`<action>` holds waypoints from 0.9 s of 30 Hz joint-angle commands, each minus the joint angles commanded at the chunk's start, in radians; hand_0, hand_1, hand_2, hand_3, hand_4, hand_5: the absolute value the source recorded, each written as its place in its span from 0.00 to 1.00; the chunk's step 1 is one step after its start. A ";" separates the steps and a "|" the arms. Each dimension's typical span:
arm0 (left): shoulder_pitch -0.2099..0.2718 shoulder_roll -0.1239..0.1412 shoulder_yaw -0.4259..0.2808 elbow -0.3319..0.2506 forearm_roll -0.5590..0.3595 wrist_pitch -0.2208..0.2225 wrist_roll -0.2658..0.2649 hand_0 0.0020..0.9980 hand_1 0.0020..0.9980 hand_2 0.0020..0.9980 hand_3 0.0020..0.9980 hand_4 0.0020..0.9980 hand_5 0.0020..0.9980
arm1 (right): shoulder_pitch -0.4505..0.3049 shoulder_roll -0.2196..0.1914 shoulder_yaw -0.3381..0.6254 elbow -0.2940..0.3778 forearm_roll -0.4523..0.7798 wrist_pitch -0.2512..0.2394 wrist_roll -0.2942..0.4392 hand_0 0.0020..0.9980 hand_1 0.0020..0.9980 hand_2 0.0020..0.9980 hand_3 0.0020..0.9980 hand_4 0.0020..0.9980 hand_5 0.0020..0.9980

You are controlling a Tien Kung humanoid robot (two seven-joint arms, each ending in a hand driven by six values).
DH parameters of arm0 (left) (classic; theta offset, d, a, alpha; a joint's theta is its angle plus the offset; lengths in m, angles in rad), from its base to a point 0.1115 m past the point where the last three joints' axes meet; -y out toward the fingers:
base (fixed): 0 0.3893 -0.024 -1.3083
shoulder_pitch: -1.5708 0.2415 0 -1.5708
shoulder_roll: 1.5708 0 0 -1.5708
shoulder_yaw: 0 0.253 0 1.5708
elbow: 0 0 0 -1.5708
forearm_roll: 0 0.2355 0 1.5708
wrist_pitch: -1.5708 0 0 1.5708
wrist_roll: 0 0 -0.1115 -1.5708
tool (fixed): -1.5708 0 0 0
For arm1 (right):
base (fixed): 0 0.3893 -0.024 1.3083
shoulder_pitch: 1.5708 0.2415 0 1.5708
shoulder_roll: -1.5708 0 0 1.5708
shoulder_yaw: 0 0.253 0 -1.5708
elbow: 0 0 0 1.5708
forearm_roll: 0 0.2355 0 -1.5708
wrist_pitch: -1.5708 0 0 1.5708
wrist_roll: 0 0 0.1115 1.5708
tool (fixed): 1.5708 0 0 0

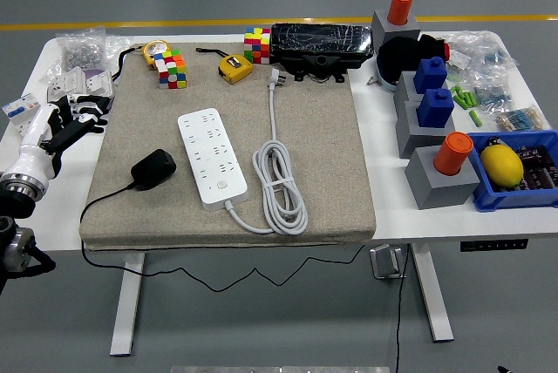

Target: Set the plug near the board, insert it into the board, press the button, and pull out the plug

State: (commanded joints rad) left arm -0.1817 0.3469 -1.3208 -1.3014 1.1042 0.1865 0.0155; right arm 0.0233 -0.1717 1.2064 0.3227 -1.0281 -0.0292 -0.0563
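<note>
A black plug adapter [153, 168] lies on the grey mat [331, 164], its thin black cord running off the mat's front left edge. To its right the white power strip [212, 158] lies lengthwise, with its white cable [279, 186] coiled beside it and ending in a grey plug [275, 78] near the back. My left hand [71, 120] hovers over the table's left edge, well left of the adapter, fingers spread and holding nothing. The right arm is out of view.
Two colour cubes [172, 68] [256, 44], a yellow tape measure [234, 68] and a black case [320, 44] line the back. Grey blocks with blue and orange pegs [440, 164] and a blue bin [514, 172] holding a lemon crowd the right. Bags of small parts [80, 46] sit back left.
</note>
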 joint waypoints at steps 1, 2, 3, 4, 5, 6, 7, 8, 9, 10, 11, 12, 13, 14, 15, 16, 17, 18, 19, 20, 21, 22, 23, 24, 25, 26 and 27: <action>-0.001 0.000 0.000 0.000 0.000 0.000 0.001 0.49 0.52 0.56 0.59 0.80 0.45 | 0.001 0.000 -0.001 0.000 0.000 0.000 0.000 0.66 0.66 0.66 0.58 1.00 0.56; -0.001 0.000 0.001 0.000 0.000 0.000 0.001 0.49 0.52 0.56 0.59 0.80 0.45 | 0.001 0.000 -0.001 0.000 0.001 0.000 0.000 0.66 0.66 0.66 0.58 1.00 0.56; -0.002 0.000 0.002 0.000 0.000 0.000 0.001 0.49 0.52 0.56 0.59 0.80 0.45 | 0.002 0.001 0.000 0.000 0.001 0.000 0.000 0.66 0.66 0.66 0.58 1.00 0.56; -0.002 0.001 0.004 0.000 0.000 -0.001 0.001 0.49 0.52 0.56 0.59 0.80 0.45 | 0.002 0.001 0.000 -0.001 0.002 0.000 0.000 0.66 0.66 0.66 0.58 1.00 0.56; -0.003 0.002 0.004 0.000 0.000 -0.001 0.001 0.49 0.52 0.56 0.59 0.80 0.45 | 0.002 0.001 -0.001 -0.001 0.002 0.000 0.000 0.66 0.66 0.66 0.58 1.00 0.56; -0.003 0.002 0.005 0.000 0.000 0.000 0.002 0.49 0.52 0.56 0.59 0.80 0.45 | 0.002 0.001 -0.001 -0.001 0.002 0.000 0.000 0.66 0.66 0.66 0.58 1.00 0.56; -0.004 0.003 0.006 0.001 0.000 0.000 0.001 0.49 0.52 0.56 0.59 0.80 0.45 | 0.002 0.002 -0.001 -0.002 0.002 0.000 0.000 0.66 0.66 0.66 0.58 1.00 0.56; -0.006 0.004 0.007 0.001 0.000 0.000 0.002 0.49 0.52 0.56 0.59 0.80 0.45 | 0.003 0.001 -0.002 -0.002 0.003 0.000 -0.001 0.66 0.66 0.66 0.58 1.00 0.56; -0.007 0.004 0.008 0.001 0.000 0.000 0.002 0.49 0.52 0.56 0.59 0.80 0.45 | 0.004 0.000 -0.002 -0.002 0.004 0.000 0.000 0.66 0.66 0.66 0.58 1.00 0.56; -0.008 0.004 0.009 0.001 0.000 0.000 0.002 0.49 0.52 0.56 0.59 0.80 0.45 | 0.004 -0.001 -0.003 -0.002 0.004 0.000 0.000 0.66 0.66 0.66 0.58 1.00 0.56; -0.010 0.004 0.010 0.001 0.000 0.000 0.002 0.49 0.52 0.56 0.59 0.80 0.45 | 0.005 -0.001 -0.004 -0.002 0.004 0.000 0.000 0.66 0.66 0.66 0.58 1.00 0.56; -0.011 0.004 0.011 0.001 0.000 -0.001 0.002 0.49 0.52 0.56 0.59 0.80 0.45 | 0.005 -0.002 -0.005 -0.002 0.004 0.000 0.000 0.66 0.66 0.66 0.58 1.00 0.56; -0.012 0.004 0.012 0.001 0.000 -0.001 0.003 0.49 0.52 0.56 0.59 0.80 0.45 | 0.005 -0.003 -0.005 -0.001 0.004 0.000 0.000 0.66 0.66 0.66 0.58 1.00 0.56; -0.013 0.004 0.013 0.001 -0.001 -0.001 0.003 0.49 0.52 0.56 0.59 0.80 0.45 | 0.006 -0.003 -0.006 -0.001 0.005 0.000 0.000 0.66 0.66 0.66 0.58 1.00 0.56; -0.013 0.004 0.014 0.001 -0.001 -0.001 0.003 0.49 0.52 0.56 0.59 0.80 0.45 | 0.006 -0.004 -0.007 -0.001 0.005 0.000 0.000 0.66 0.66 0.66 0.58 1.00 0.56; -0.014 0.004 0.016 0.001 -0.001 -0.001 0.003 0.49 0.52 0.56 0.59 0.80 0.45 | 0.007 -0.004 -0.008 -0.001 0.005 0.000 0.000 0.66 0.66 0.66 0.58 1.00 0.56; -0.014 0.005 0.017 0.001 -0.001 -0.001 0.003 0.49 0.52 0.56 0.59 0.80 0.45 | 0.008 -0.004 -0.008 0.000 0.005 0.000 0.000 0.66 0.66 0.66 0.58 1.00 0.56; -0.015 0.005 0.018 0.002 -0.001 -0.001 0.003 0.49 0.52 0.56 0.59 0.80 0.45 | 0.008 -0.005 -0.009 0.000 0.006 0.000 0.000 0.66 0.66 0.66 0.58 1.00 0.56; -0.014 0.006 0.020 0.002 -0.001 -0.001 0.003 0.49 0.52 0.56 0.59 0.80 0.45 | 0.008 -0.005 -0.010 0.000 0.006 0.000 0.000 0.66 0.66 0.66 0.58 1.00 0.56; -0.014 0.006 0.020 0.002 -0.001 -0.001 0.003 0.49 0.52 0.56 0.59 0.80 0.45 | 0.008 -0.005 -0.011 0.000 0.006 0.000 0.000 0.66 0.66 0.66 0.58 1.00 0.56; -0.014 0.007 0.020 0.002 -0.001 -0.001 0.003 0.49 0.52 0.56 0.59 0.80 0.45 | 0.009 -0.006 -0.011 0.000 0.006 0.000 0.000 0.66 0.66 0.66 0.58 1.00 0.56; -0.015 0.007 0.020 0.002 -0.001 0.000 0.003 0.49 0.52 0.56 0.59 0.80 0.45 | 0.009 -0.006 -0.012 0.000 0.006 0.000 0.000 0.66 0.66 0.66 0.58 1.00 0.56; -0.016 0.007 0.022 0.002 -0.002 0.000 0.003 0.49 0.52 0.56 0.59 0.80 0.45 | 0.010 -0.006 -0.012 -0.001 0.006 0.000 0.000 0.66 0.66 0.66 0.58 1.00 0.56; -0.016 0.008 0.023 0.002 -0.002 0.000 0.003 0.49 0.52 0.56 0.59 0.80 0.45 | 0.010 -0.006 -0.011 -0.001 0.006 0.000 -0.001 0.66 0.66 0.66 0.58 1.00 0.56; -0.017 0.009 0.024 0.002 -0.002 0.000 0.003 0.49 0.52 0.56 0.59 0.80 0.45 | 0.010 -0.006 -0.011 -0.001 0.007 0.000 -0.001 0.66 0.66 0.66 0.58 1.00 0.56; -0.017 0.009 0.025 0.002 -0.002 0.000 0.003 0.49 0.52 0.56 0.59 0.80 0.45 | 0.010 -0.007 -0.011 -0.001 0.007 0.000 -0.001 0.66 0.66 0.66 0.58 1.00 0.56; -0.018 0.010 0.026 0.002 -0.002 0.000 0.003 0.49 0.52 0.56 0.59 0.80 0.45 | 0.010 -0.007 -0.012 -0.001 0.006 0.000 -0.001 0.66 0.66 0.66 0.58 1.00 0.56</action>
State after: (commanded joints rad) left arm -0.1998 0.3566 -1.2952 -1.2995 1.1020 0.1863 0.0185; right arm 0.0336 -0.1791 1.1948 0.3213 -1.0221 -0.0289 -0.0572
